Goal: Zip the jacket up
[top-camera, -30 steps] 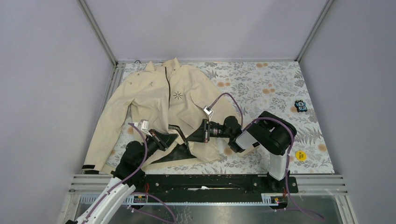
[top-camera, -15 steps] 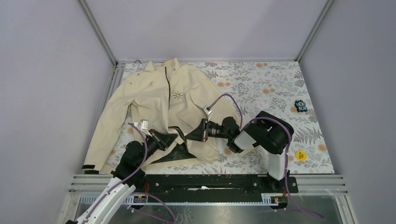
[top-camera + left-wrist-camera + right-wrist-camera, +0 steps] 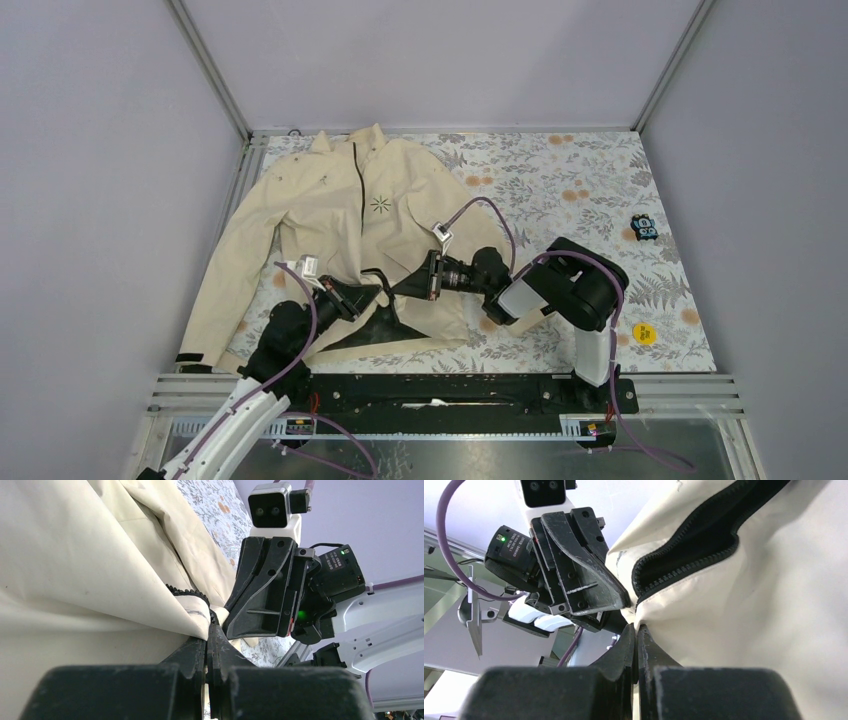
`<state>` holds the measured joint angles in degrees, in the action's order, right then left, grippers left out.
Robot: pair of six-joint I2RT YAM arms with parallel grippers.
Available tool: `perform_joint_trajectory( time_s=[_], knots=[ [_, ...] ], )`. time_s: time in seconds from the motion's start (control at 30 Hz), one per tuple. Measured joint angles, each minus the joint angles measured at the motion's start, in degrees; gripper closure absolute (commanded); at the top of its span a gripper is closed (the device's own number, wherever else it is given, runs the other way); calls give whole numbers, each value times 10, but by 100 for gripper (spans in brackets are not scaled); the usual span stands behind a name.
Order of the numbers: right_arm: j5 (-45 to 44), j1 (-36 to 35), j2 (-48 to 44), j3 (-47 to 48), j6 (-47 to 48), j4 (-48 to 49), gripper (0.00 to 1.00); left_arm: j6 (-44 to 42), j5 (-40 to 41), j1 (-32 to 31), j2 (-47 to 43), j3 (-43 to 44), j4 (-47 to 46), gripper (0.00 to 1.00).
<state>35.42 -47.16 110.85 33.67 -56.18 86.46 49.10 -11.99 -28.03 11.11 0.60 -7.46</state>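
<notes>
The cream jacket [image 3: 340, 215] lies spread on the floral table, collar at the back, its dark zipper [image 3: 359, 180] closed down the chest and open near the hem. My left gripper [image 3: 372, 293] is shut on the left front edge by the zipper teeth [image 3: 187, 591]. My right gripper [image 3: 397, 290] is shut on the right front edge beside the open zipper [image 3: 684, 550]. The two grippers sit almost tip to tip above the dark open gap [image 3: 375, 325] at the hem. In the left wrist view the gripper [image 3: 207, 632] pinches cream fabric; in the right wrist view the gripper [image 3: 635, 630] does too.
A small black and blue object [image 3: 644, 227] lies at the right of the table, and a yellow round tag [image 3: 644, 333] sits near the right front. The jacket's left sleeve [image 3: 215, 290] reaches the front left corner. Walls enclose the table.
The right gripper has moved left and slightly back with the jacket edge, closing on the left gripper. The left arm has hardly moved.
</notes>
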Motion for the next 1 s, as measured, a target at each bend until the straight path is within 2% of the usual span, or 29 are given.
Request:
perform_joint_trajectory(
  time_s=[0.37, 0.4, 0.47, 0.57, 0.7, 0.83, 1.0],
  knots=[
    [-10, -3, 18, 27, -8, 0, 100, 2, 3, 0, -6, 0, -4, 100],
    [-10, -4, 18, 27, -8, 0, 100, 3, 4, 0, -9, 0, 1, 93],
    [-11, -4, 19, 26, -8, 0, 100, 6, 10, 0, -13, 1, 15, 71],
    [-16, -4, 26, 26, -8, 0, 100, 16, 30, 0, -10, 16, 64, 50],
    [-19, -4, 30, 26, -7, 0, 100, 30, 46, 0, 9, 42, 131, 39],
    [-20, -4, 31, 26, -7, 0, 100, 60, 46, 0, 10, 47, 160, 37],
    [-20, -4, 33, 26, -7, 0, 100, 110, 41, 0, 2, 47, 183, 48]
  ],
)
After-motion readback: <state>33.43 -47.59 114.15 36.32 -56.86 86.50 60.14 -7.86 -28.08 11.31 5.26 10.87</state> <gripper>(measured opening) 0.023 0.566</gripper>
